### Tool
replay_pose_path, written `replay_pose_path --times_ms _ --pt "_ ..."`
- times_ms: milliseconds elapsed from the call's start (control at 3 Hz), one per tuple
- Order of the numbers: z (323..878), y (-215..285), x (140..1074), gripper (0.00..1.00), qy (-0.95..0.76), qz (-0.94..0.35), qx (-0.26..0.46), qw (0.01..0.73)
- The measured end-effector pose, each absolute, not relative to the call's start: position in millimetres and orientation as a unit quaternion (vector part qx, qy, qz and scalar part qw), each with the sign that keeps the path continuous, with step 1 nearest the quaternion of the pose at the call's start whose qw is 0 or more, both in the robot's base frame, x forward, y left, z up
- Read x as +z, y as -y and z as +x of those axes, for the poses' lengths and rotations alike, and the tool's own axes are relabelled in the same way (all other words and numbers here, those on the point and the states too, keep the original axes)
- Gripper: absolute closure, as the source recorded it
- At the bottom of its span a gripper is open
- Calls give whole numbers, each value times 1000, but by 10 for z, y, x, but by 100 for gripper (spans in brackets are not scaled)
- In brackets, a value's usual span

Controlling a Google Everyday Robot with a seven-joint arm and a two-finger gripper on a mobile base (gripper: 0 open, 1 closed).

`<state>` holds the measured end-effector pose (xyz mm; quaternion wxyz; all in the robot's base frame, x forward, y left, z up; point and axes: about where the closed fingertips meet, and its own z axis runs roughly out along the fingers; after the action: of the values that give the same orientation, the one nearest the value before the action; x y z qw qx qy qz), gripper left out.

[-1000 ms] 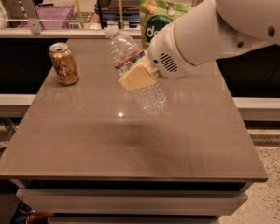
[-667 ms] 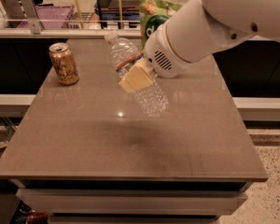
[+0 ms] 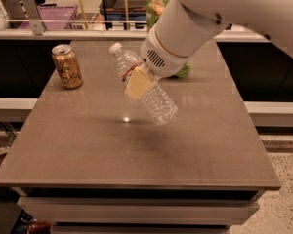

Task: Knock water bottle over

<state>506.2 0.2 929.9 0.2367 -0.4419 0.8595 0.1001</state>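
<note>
The water bottle [image 3: 158, 104], clear and ribbed with a white cap, leans steeply over the middle of the table, cap to the upper left and base low to the right, just over its shadow. My gripper [image 3: 139, 84] comes down from the upper right on the big white arm and is closed around the bottle's middle at the label band. One cream fingertip [image 3: 136, 85] lies across the front of the bottle; the other is hidden behind it.
A gold drink can [image 3: 67, 66] stands upright at the table's back left. A green bag [image 3: 157, 6] sits at the back, partly behind the arm. The brown table [image 3: 136, 160] has its edge near the front; counters and a rail lie behind.
The bottle has tipped a little further and sunk slightly with the gripper. The white arm has swung more over the right back of the table. The can has not moved.
</note>
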Motion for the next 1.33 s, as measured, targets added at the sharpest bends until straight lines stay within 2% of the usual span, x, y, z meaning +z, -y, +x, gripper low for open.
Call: replay_pose_path --times_ms 667,1333 --pt "5231 -69 8906 100 -872 -454 70 166" --pt "5287 -173 8549 100 -872 -463 61 147"
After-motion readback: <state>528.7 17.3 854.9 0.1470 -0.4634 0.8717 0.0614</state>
